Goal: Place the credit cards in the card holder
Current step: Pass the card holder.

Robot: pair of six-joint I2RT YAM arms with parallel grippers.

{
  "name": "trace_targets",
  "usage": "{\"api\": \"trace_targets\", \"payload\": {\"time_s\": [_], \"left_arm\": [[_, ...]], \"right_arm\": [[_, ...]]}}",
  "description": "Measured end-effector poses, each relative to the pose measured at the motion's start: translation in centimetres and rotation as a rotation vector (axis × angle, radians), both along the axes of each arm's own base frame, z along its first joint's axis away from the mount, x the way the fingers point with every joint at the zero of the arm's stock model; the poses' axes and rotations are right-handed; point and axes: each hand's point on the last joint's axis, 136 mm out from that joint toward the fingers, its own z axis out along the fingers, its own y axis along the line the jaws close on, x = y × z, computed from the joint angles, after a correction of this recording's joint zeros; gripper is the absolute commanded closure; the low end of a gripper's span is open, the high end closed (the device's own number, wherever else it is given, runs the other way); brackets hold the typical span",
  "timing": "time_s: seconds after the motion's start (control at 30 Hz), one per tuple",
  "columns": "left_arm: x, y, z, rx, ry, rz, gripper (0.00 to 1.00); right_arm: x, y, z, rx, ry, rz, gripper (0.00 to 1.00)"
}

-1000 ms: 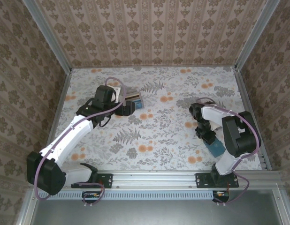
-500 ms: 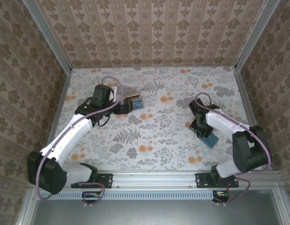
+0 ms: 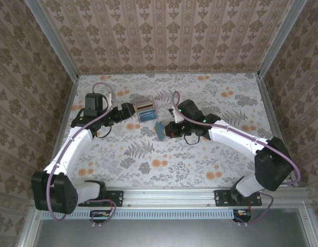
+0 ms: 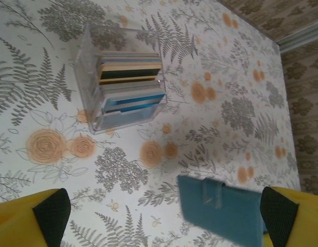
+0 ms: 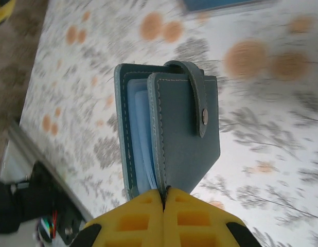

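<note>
The card holder is in my right claw. The two yellow fingers are pressed tight together on its bottom edge, so the claw is clamped on it. It is teal blue, with a strap that goes over the top to a little snap. The two covers are a tiny bit apart, and I can see pale blue pockets between them. I hold it on its edge, not flat. From above it looks like a thin strip, and its long side points mostly away from my bases, toward the far wall.

The credit cards are not in it yet. They stand packed side by side in a clear stand on the flowery table. I can see blue ones, a tan one and dark ones.

The stand sits just to the left of the card holder and a little farther back. They are near each other but not touching.

My left claw is on the other side of the stand, just beside it. Its fingers are wide apart and hold nothing. I can see its dark pads far from each other in the left wrist view.

So I think my left claw is the one to pick a card, because it is nearer to them. The card then has to go right and a bit toward me to reach the pockets. The covers may need to open more first.
</note>
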Motion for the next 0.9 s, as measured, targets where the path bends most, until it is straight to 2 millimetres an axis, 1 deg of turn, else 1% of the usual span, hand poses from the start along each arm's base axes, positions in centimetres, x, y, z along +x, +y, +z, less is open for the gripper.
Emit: {"api": "trace_targets", "payload": {"time_s": [0.1,0.17,0.27,0.37,0.4,0.47,0.53,0.6,0.63,0.7,0.8,0.87,0.9], "left_arm": [[-1.0,-1.1,-0.2,-0.03,0.015,-0.061,0.06],[-2.0,-2.5,-0.5,-0.038,0.021,-0.122,0.06],[-3.8,-5.2,-0.6,-0.037,0.013,-0.243,0.08],[-5.2,-7.6,-0.8,-0.008,-0.034,-0.351,0.01],[-5.5,-8.4,-0.9,-0.001,-0.075,-0.386,0.0],[-6.1,-9.3,-1.5,0.013,-0.161,-0.428,0.0],[-7.1,-10.0,-3.1,0.045,-0.275,-0.473,0.0],[-8.0,-10.8,-4.6,0.101,-0.403,-0.523,0.0],[-8.4,-11.3,-5.3,0.14,-0.463,-0.554,0.0],[-8.7,-12.5,-5.9,0.219,-0.571,-0.613,0.0],[-8.6,-14.4,-6.0,0.304,-0.716,-0.684,0.0],[-8.6,-15.4,-6.0,0.326,-0.774,-0.721,0.0],[-8.6,-15.9,-6.2,0.336,-0.794,-0.74,0.02]], "right_arm": [[-0.5,0.6,-0.3,0.02,-0.014,0.051,1.0],[-0.2,0.6,-0.6,0.019,-0.001,0.041,1.0],[1.2,0.5,-0.7,-0.003,0.089,-0.065,1.0],[3.3,-0.1,0.0,0.057,0.196,-0.23,1.0],[3.8,-0.7,0.0,0.084,0.253,-0.296,1.0],[4.5,-2.1,-0.5,0.128,0.367,-0.423,1.0],[4.7,-3.5,-1.6,0.163,0.486,-0.536,1.0],[4.3,-4.6,-2.8,0.173,0.582,-0.621,1.0],[4.0,-4.8,-3.3,0.178,0.627,-0.646,1.0],[3.5,-4.6,-3.3,0.198,0.687,-0.67,1.0],[3.0,-4.3,-3.0,0.217,0.743,-0.685,1.0],[2.8,-4.3,-2.9,0.222,0.765,-0.691,1.0],[2.7,-4.3,-2.7,0.228,0.775,-0.689,1.0]]}}
